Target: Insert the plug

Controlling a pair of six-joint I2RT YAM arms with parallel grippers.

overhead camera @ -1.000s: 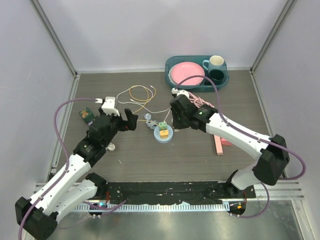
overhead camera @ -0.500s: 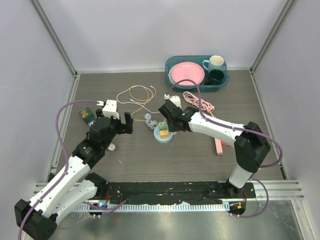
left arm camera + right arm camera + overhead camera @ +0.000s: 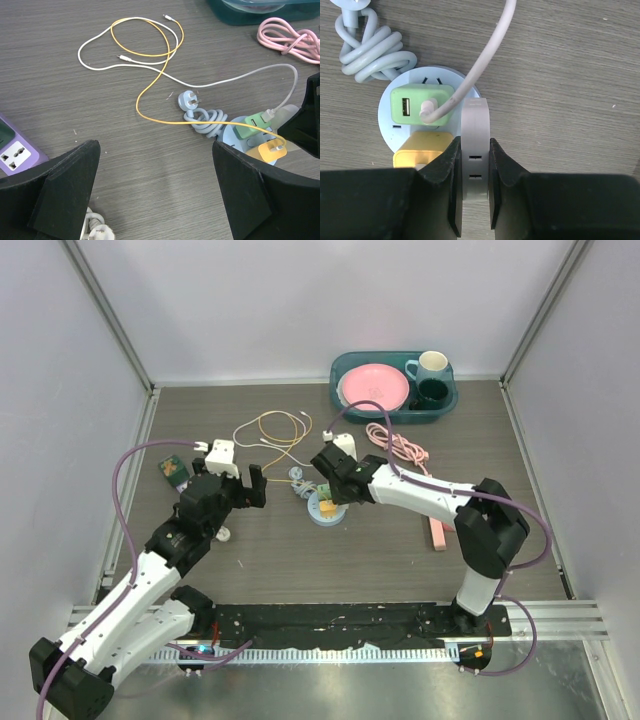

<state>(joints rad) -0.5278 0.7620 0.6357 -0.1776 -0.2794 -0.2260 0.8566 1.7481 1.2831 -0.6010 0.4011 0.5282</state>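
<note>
A round light-blue socket hub [image 3: 327, 510] lies mid-table with a green charger [image 3: 420, 106] and a yellow charger [image 3: 422, 150] plugged in. My right gripper [image 3: 474, 150] is shut on a grey flat plug [image 3: 475, 115], held at the hub's [image 3: 387, 127] right edge next to the chargers. In the top view the right gripper [image 3: 328, 483] hangs just over the hub. My left gripper [image 3: 157, 185] is open and empty above bare table left of the hub [image 3: 231, 137]; it also shows in the top view [image 3: 258, 483].
A grey three-pin plug [image 3: 189, 100] with a coiled cord lies by the hub. Yellow and white cables [image 3: 275, 430] loop behind. A purple power strip [image 3: 15, 150] is at left. A teal tray [image 3: 395, 410], pink cable [image 3: 398, 445] and pink bar [image 3: 437, 532] lie right.
My right gripper has come down with the grey plug at the hub's right edge. The left arm has shifted only slightly.
</note>
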